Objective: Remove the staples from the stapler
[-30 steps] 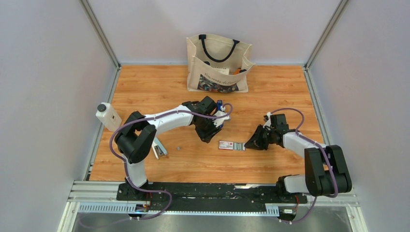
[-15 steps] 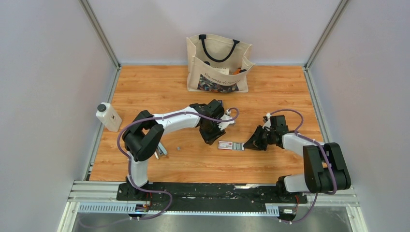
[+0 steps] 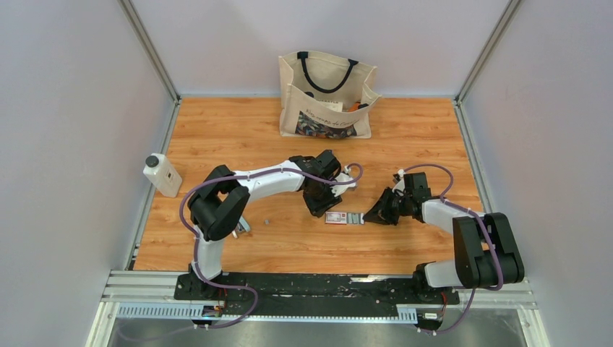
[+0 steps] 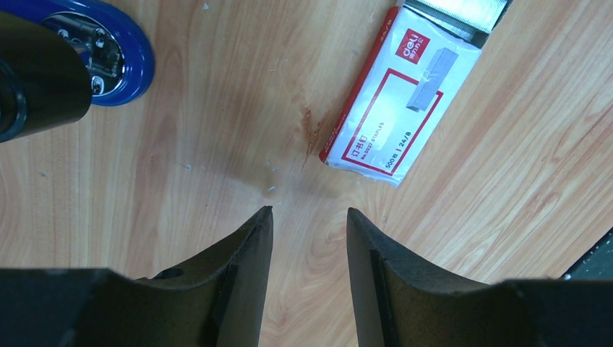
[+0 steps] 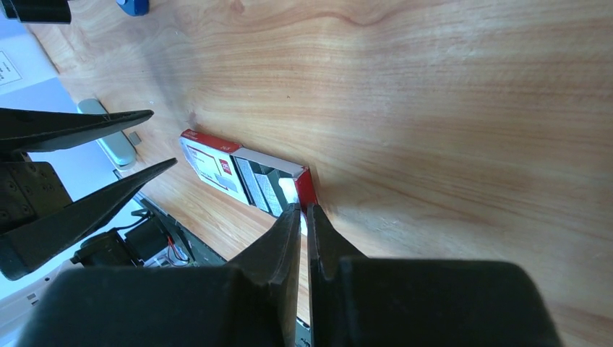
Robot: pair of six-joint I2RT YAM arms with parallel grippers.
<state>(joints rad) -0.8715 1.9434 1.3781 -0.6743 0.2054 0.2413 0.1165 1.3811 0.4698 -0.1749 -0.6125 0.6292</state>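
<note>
Staple box [image 3: 340, 217] between left end effector [image 3: 327, 210], right end effector [image 3: 370, 215].

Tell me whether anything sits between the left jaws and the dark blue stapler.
Nothing visible does. Only bare tabletop lies between the left gripper, jaws open, and the stapler at its view's upper left; the staple box lies to the other side.

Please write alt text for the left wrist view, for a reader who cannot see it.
The left pincer hangs open over the wooden table. A red-and-white staple box lies ahead to the right; the blue stapler shows at upper left.
</note>
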